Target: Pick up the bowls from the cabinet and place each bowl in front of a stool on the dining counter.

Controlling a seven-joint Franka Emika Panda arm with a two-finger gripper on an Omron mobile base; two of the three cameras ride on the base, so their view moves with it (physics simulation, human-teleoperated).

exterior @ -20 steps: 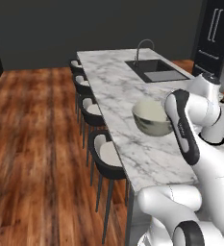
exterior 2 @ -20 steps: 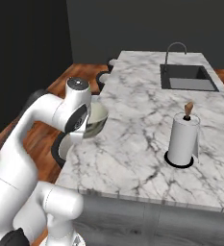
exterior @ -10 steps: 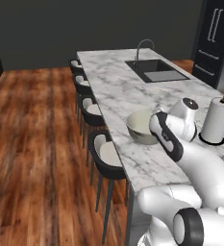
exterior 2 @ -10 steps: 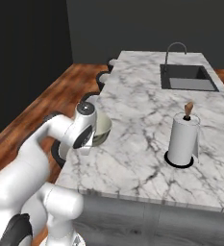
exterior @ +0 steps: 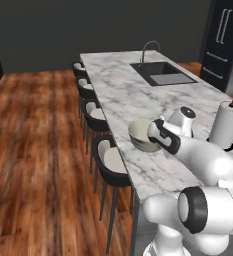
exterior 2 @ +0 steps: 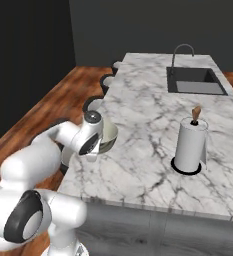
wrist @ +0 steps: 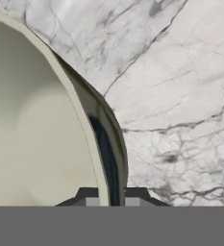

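Note:
The cream bowl (exterior: 142, 135) sits low at the dining counter (exterior: 138, 95), near the edge by the stools; whether it touches the marble I cannot tell. My gripper (exterior: 156, 137) is shut on its right rim. In the right base view the bowl (exterior 2: 109, 134) peeks out beyond my gripper (exterior 2: 99, 141). In the hand view the bowl (wrist: 36, 120) takes up the left half, its rim running down between the fingertips (wrist: 91, 200) of the gripper (wrist: 108, 198). The nearest stool (exterior: 111, 161) stands just below the bowl at the counter edge.
A paper towel roll (exterior: 225, 125) (exterior 2: 190, 145) stands on the marble to my right. The black sink (exterior: 163, 73) (exterior 2: 195, 81) with its tap lies farther back. More stools (exterior: 90, 107) line the counter's left side over the wood floor. A black fridge (exterior: 223, 35) is at the far right.
The arm has come down and towards the stool-side edge, carrying the bowl from above the counter to just at its surface. The grip has stayed shut on the rim.

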